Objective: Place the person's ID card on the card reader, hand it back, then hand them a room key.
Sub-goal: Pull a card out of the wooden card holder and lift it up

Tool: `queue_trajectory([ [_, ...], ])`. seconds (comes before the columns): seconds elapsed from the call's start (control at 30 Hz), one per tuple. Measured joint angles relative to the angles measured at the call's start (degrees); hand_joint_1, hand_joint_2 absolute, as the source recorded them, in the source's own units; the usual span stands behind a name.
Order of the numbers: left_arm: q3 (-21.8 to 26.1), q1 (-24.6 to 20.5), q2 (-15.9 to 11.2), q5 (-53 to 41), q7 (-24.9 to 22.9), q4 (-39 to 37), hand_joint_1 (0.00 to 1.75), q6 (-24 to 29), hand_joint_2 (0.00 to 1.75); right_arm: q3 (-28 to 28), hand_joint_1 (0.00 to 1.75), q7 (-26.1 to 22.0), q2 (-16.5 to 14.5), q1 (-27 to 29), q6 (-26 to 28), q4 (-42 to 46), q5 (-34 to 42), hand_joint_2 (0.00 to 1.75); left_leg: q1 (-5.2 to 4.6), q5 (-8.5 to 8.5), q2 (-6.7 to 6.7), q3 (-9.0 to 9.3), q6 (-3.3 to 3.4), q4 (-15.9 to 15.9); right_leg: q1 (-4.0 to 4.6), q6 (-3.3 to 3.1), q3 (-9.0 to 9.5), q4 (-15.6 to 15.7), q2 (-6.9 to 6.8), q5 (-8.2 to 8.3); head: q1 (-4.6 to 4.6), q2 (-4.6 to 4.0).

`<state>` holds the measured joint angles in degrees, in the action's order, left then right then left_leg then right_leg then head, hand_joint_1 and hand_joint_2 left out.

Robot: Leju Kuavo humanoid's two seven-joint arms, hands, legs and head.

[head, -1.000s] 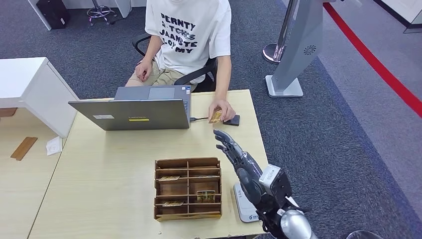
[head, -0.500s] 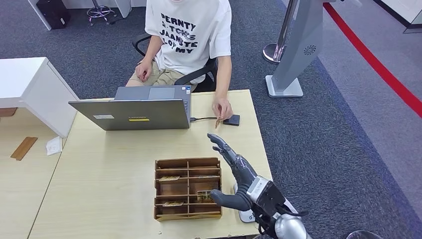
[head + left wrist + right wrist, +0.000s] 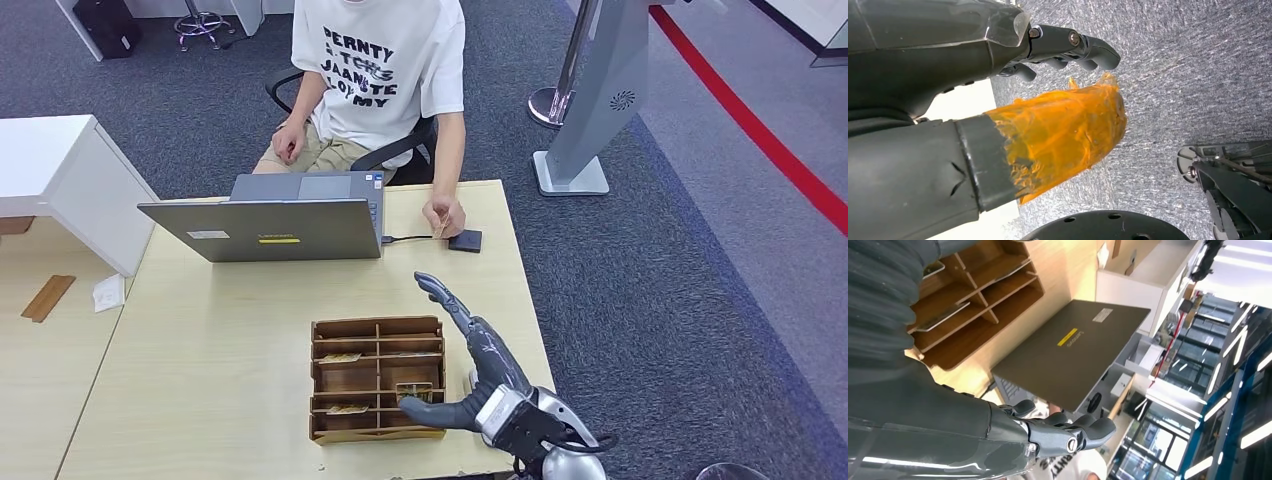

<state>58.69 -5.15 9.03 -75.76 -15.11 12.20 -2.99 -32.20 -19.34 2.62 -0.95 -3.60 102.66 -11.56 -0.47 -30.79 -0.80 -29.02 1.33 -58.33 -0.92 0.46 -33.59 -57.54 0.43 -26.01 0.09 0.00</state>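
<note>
The head view looks steeply down over the wooden organizer (image 3: pixel 377 380), which the close right wrist view shares, while the left wrist view faces carpet.

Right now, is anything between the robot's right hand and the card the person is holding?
Nothing visible. In the head view the right hand is open over the table, beside the wooden card organizer. Bare tabletop lies between its fingers and the card in the person's hand, by the small black device.

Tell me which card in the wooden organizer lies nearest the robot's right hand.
The card in the organizer's right-hand compartment, just beside the right hand's thumb; of the other three, two lie in the left column and one farther back in the right column.
</note>
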Motion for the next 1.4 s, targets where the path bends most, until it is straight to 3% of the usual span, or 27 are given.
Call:
queue_trajectory([
  [0.23,0.0,0.0,0.0,0.0,-0.1,0.0,0.0,0.0,0.0,-1.9,0.06,-1.0,0.0,0.4,4.4,0.8,-8.3,1.75,0.0,0.0,0.0,0.0,0.0,0.0,0.0,0.0,0.0,0.0,0.0,0.0,-0.01,0.0],
  [0.37,0.0,0.0,0.0,0.0,-0.1,0.0,0.0,0.0,0.0,-3.2,1.58,-1.1,0.1,0.4,6.4,0.8,-11.4,1.75,0.0,0.0,0.0,0.0,0.0,0.0,0.0,0.0,0.0,0.0,0.0,0.0,-0.01,0.0],
  [0.43,0.0,0.0,0.0,-0.1,-0.1,0.0,0.0,0.0,0.0,-3.8,1.72,-1.1,0.1,0.4,7.5,0.8,-13.0,1.75,0.0,0.0,0.0,0.0,0.0,0.0,0.0,0.0,0.0,0.0,0.0,0.0,-0.01,0.0],
  [0.83,0.0,0.0,0.0,-0.5,-0.2,0.0,0.0,0.0,0.0,-6.5,1.73,-0.3,0.6,0.3,14.0,0.7,-22.0,1.75,0.0,0.0,0.0,-0.01,0.0,0.0,0.0,0.0,0.0,0.0,0.0,0.0,0.0,0.0],
  [0.9,0.0,0.0,0.0,-0.6,-0.2,0.0,0.0,0.0,0.0,-7.0,1.55,0.1,0.7,0.2,15.4,0.7,-23.8,1.75,0.0,0.0,0.0,-0.01,0.0,0.0,0.0,0.0,0.0,0.0,0.0,0.0,0.0,0.0],
  [1.0,0.0,0.0,0.1,-0.6,-0.2,0.0,0.0,0.0,0.0,-7.4,1.0,0.7,0.8,0.0,17.4,0.6,-26.4,1.75,0.0,0.0,0.0,-0.01,0.0,0.0,0.0,0.0,0.0,0.0,0.0,0.0,0.0,0.0],
  [1.03,0.0,0.0,0.1,-0.6,-0.2,0.0,0.0,0.0,0.0,-7.5,0.95,0.9,0.9,-0.1,17.9,0.6,-27.1,1.75,0.0,0.0,0.0,-0.01,0.0,0.0,0.0,0.0,0.0,0.0,0.0,0.0,0.0,0.0],
  [1.07,0.0,0.0,0.2,-0.6,-0.2,0.0,0.0,0.0,0.0,-7.6,0.94,1.1,1.0,-0.2,18.3,0.6,-27.6,1.75,0.0,0.0,0.0,-0.01,0.0,0.0,0.0,0.0,0.0,0.0,0.0,0.0,0.0,0.0],
  [1.13,0.0,0.0,0.2,-0.6,-0.3,0.0,0.0,-0.1,0.0,-7.7,1.13,1.4,1.1,-0.3,19.2,0.5,-28.8,1.75,0.0,0.0,0.0,-0.01,0.0,0.0,0.0,0.0,0.0,0.0,0.0,0.0,0.0,0.0],
  [1.27,0.0,0.0,0.5,-1.1,-0.5,0.0,0.0,-0.2,0.0,-7.9,1.21,2.1,2.1,-0.3,22.1,0.3,-31.5,1.75,0.0,0.0,-0.01,0.0,0.0,0.0,0.0,0.0,0.0,0.0,0.0,0.0,0.0,0.0],
  [1.4,0.0,-0.1,0.8,-1.5,-0.5,0.0,0.0,-0.2,0.0,-7.9,1.42,2.1,3.7,0.2,23.4,0.3,-31.7,1.75,-0.01,-0.01,0.0,0.0,0.01,0.0,0.0,0.0,0.0,0.0,0.0,0.0,0.01,0.0],
])
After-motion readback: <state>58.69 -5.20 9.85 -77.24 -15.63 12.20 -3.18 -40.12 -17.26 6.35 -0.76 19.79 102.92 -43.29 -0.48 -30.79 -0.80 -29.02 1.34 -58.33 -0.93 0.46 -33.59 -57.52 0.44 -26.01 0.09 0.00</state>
